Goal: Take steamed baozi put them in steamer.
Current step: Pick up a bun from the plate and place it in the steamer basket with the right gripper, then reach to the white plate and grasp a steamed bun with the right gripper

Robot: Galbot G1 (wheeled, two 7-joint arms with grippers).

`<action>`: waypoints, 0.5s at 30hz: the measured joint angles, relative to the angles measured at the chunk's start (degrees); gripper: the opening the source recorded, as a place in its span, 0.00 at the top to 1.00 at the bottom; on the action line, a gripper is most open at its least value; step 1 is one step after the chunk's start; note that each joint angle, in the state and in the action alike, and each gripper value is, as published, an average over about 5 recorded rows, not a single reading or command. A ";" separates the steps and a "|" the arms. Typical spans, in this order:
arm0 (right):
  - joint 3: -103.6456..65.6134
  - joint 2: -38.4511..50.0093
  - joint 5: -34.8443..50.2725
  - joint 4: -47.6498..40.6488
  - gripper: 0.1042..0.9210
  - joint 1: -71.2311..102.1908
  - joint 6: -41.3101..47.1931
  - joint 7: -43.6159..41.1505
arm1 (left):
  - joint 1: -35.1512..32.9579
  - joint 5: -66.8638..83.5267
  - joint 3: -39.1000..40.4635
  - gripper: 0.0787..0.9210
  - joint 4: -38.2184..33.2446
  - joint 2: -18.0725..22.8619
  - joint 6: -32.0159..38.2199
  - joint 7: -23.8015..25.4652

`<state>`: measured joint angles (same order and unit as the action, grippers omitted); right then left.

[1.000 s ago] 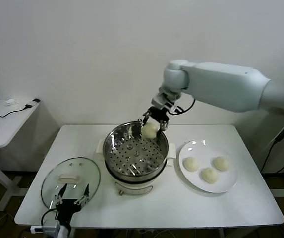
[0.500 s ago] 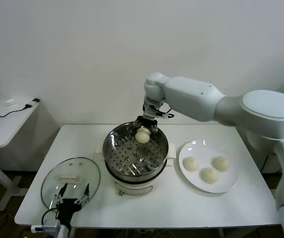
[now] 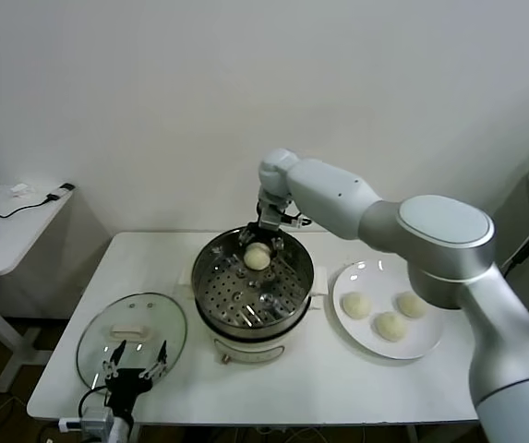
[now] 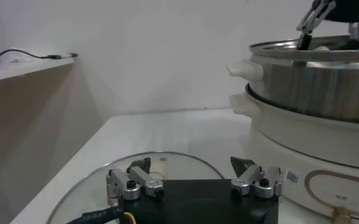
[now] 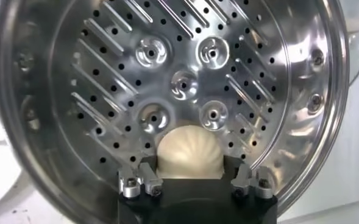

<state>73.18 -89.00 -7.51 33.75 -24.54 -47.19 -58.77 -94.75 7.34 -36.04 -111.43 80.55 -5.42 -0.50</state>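
one baozi (image 3: 258, 257) now sits on the perforated tray inside the steamer (image 3: 210, 288), toward twelve o'clock of the pot, close to the far wall. the right gripper (image 3: 265, 242) hangs just above it, and in the right wrist view its fingers (image 5: 135, 182) stand wide on either side of the bun (image 5: 189, 152) with a gap showing at each flank, so the hold looks let go. in the picture from a second ago the same bun is pinched between narrower jaws at the pot's one o'clock rim, up above the tray; half a second ago it is lower and nearer the middle; now it lies on the steel. the arm has swung in from the right across these pictures, its elbow now looming large at three o'clock of the head view.

my reading is that the first of four placements is as good as done. three more buns (image 3: 390, 325) wait on the white plate (image 3: 356, 339), which stands at three o'clock of the steamer, just beside it. the next move probably calls for a straight lift clear of the rim before crossing to the plate.

the left gripper (image 3: 135, 362), fingers spread wide, hovers over the glass lid (image 3: 98, 338) at eight o'clock of the pot, exactly where it is in both earlier pictures, holding nothing. lid and plate have not shifted either.
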 measured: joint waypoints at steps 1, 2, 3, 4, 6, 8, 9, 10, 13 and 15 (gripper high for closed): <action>0.09 0.05 0.35 0.07 0.12 -0.11 -0.01 -0.18 | -0.01 -0.01 0.02 0.12 -0.09 0.02 -0.01 0.03; 0.25 0.18 0.85 0.25 0.12 -0.32 -0.01 -0.43 | -0.04 -0.02 0.04 0.12 -0.19 0.05 -0.03 0.06; 0.49 0.39 1.51 0.56 0.12 -0.64 -0.01 -0.75 | -0.10 -0.04 0.07 0.12 -0.30 0.08 -0.06 0.09; 0.82 0.69 2.36 1.00 0.12 -1.10 -0.01 -1.13 | -0.17 -0.08 0.12 0.12 -0.45 0.12 -0.09 0.15; 1.70 1.50 4.57 2.21 0.12 -2.40 0.03 -2.03 | -0.35 -0.17 0.25 0.12 -0.73 0.21 -0.15 0.25; 2.88 2.57 7.53 3.72 0.12 -4.21 0.29 -3.06 | -0.55 -0.28 0.42 0.12 -1.01 0.32 -0.19 0.36; 3.58 3.16 9.24 4.52 0.12 -5.25 0.53 -3.58 | -0.64 -0.33 0.51 0.12 -1.13 0.38 -0.21 0.40; 4.41 3.83 11.21 5.39 0.12 -6.43 0.91 -4.11 | -0.73 -0.39 0.60 0.12 -1.24 0.43 -0.22 0.45; 7.75 6.38 18.07 8.36 0.12 -10.57 3.05 -5.44 | -0.93 -0.49 0.86 0.12 -1.59 0.55 -0.25 0.56; 10.66 8.69 22.95 10.78 0.12 -13.68 5.64 -5.99 | -0.99 -0.51 0.94 0.12 -1.80 0.57 -0.27 0.58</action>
<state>83.84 -80.32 15.44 44.53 -38.21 -41.55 -64.76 -95.74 6.83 -35.10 -113.23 81.12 -5.69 0.08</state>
